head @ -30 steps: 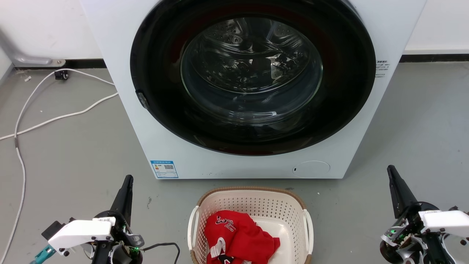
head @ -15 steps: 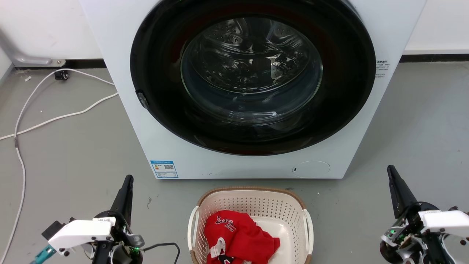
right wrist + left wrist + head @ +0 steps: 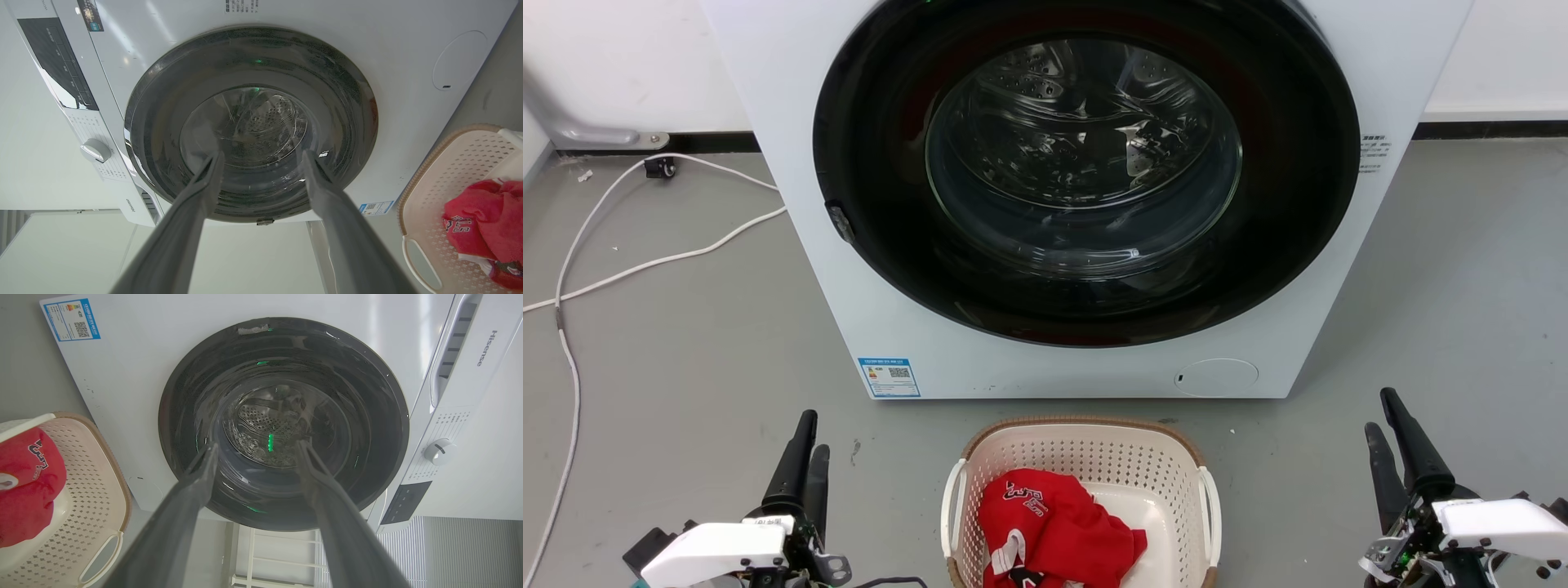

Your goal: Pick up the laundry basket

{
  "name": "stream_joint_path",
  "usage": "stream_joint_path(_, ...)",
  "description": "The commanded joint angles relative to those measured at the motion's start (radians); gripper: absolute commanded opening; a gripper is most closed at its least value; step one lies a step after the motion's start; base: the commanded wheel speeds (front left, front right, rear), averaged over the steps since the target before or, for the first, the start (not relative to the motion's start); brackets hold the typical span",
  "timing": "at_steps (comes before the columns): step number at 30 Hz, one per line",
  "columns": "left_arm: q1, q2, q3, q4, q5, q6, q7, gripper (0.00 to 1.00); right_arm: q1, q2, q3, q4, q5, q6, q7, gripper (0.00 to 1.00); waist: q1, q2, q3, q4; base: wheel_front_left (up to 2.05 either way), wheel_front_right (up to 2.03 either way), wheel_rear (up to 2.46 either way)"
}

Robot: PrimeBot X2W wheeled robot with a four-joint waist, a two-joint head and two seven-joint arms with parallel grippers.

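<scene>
The laundry basket (image 3: 1094, 453) stands on the grey floor (image 3: 686, 359) at the bottom centre of the head view, just in front of the white washing machine (image 3: 849, 310). The round dark door (image 3: 1086, 171) of the machine is in the upper middle. A red garment (image 3: 1054, 523) with white letters lies inside the basket.

The left hand (image 3: 813, 433) is at the lower left and the right hand (image 3: 1379, 411) at the lower right. Each is well apart from the basket and touches nothing. In both wrist views the two fingers stand apart, with nothing between them, and point toward the door. The basket is at the left edge of the left wrist view and at the right edge of the right wrist view. A white cable (image 3: 645, 261) lies on the floor at the left.
</scene>
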State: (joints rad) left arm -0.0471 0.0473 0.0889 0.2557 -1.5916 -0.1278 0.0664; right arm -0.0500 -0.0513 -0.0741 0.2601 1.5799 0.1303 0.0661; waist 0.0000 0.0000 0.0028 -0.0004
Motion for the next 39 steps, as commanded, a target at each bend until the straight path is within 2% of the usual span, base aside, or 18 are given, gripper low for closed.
stream_joint_path(1,-0.005,0.003,-0.001,-0.027,0.017,0.0,-0.013,1.0,-0.007,-0.003,0.004,-0.024,-0.022,0.0,-0.012,1.0,0.0,0.0,0.0,0.0,0.0,0.0,0.0)
stream_joint_path(8,0.012,0.003,0.02,-0.04,0.07,-0.001,-0.044,1.0,0.006,-0.003,0.006,-0.032,-0.086,0.0,-0.044,1.0,0.0,0.0,-0.003,0.0,0.0,0.0,0.0)
stream_joint_path(15,0.024,0.003,0.061,-0.057,0.153,-0.001,-0.073,1.0,0.008,-0.002,-0.018,-0.041,-0.234,0.0,-0.073,1.0,0.0,0.0,-0.008,0.0,0.0,0.0,0.0)
stream_joint_path(22,0.035,0.004,0.084,-0.095,0.256,0.014,-0.101,1.0,0.012,-0.002,-0.016,-0.098,-0.451,0.0,-0.1,1.0,0.0,0.0,-0.012,0.0,0.0,0.0,0.0)
stream_joint_path(31,0.044,0.004,0.086,-0.213,0.421,0.063,-0.133,1.0,0.008,-0.002,-0.009,-0.22,-0.751,0.0,-0.133,1.0,0.0,0.0,-0.01,-0.001,0.0,0.0,0.0)
stream_joint_path(34,0.049,0.004,0.081,-0.249,0.444,0.076,-0.143,1.0,0.007,-0.002,0.012,-0.266,-0.86,0.0,-0.143,1.0,0.0,0.0,-0.009,-0.001,0.0,0.0,0.0)
stream_joint_path(39,0.066,0.004,0.051,-0.293,0.539,0.052,-0.159,1.0,0.022,-0.001,0.041,-0.311,-0.991,0.0,-0.159,1.0,0.0,0.0,-0.009,-0.002,0.0,0.0,0.0)
